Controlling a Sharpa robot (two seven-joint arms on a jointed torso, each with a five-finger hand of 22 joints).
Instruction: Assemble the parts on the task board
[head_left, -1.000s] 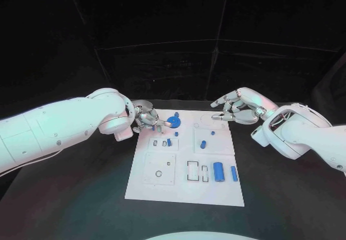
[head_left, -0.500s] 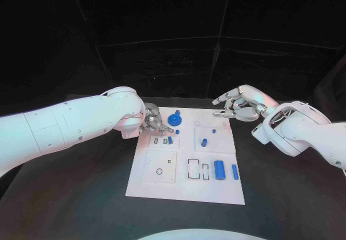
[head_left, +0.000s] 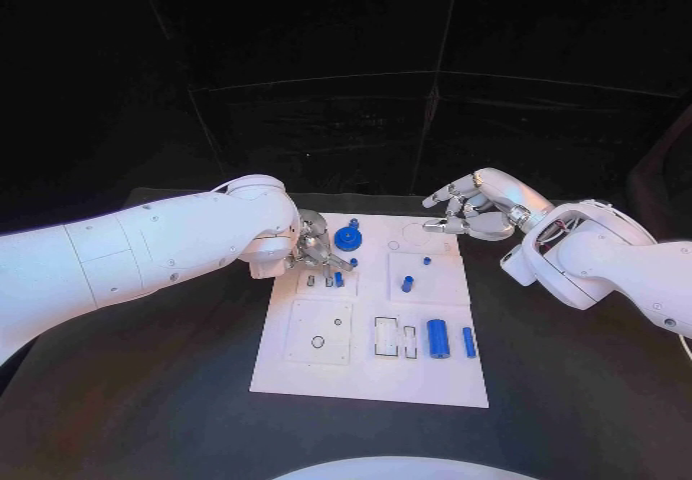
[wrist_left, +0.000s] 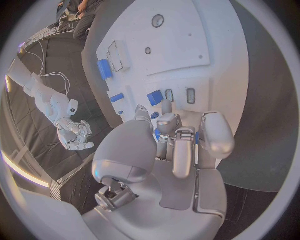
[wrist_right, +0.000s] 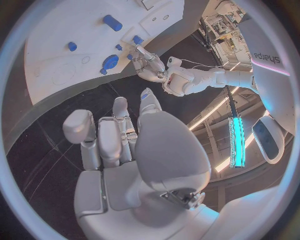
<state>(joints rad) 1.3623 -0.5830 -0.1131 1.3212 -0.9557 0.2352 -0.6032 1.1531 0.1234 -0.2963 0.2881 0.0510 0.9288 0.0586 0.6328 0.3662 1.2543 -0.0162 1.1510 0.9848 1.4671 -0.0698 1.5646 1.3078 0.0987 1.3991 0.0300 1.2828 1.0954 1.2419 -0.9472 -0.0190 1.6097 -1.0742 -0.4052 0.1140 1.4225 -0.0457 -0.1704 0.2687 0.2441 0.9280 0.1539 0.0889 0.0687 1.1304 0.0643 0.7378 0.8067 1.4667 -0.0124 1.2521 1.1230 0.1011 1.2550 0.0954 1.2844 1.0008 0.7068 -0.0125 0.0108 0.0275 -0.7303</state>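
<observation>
Left hand (head_left: 312, 250) sits over the far-left part of the task board (head_left: 368, 375). Fingers curled together, nothing in them, above something small and blue, visible between the fingertips (wrist_left: 167, 121) in the left wrist view. Can't tell whether they're just touching it or not quite. Head view shows most of that hand.

Right hand (head_left: 476, 210) hovers off the board's far-right corner, above the black table (head_left: 577, 400). Fingers loosely curled, apart, nothing in them.

Board contents, head view:
- blue round disc (head_left: 348, 239) near the far edge, just beside the left hand, with a small blue bit just beyond it, too small to identify
- small blue pegs (head_left: 336, 281) in the left-middle block, partly hidden by the fingers
- short blue peg (head_left: 407, 285) standing in the right-middle block, a smaller blue dot (head_left: 427, 262) beyond it
- near-right: large blue cylinder (head_left: 437, 340) lying flat, thin blue bar (head_left: 469, 343) beside it, apart
- two dark rectangular slots (head_left: 387, 338) left of the cylinder, can't tell if anything's in them
- near-left block: dark ring outline (head_left: 317, 343)
</observation>
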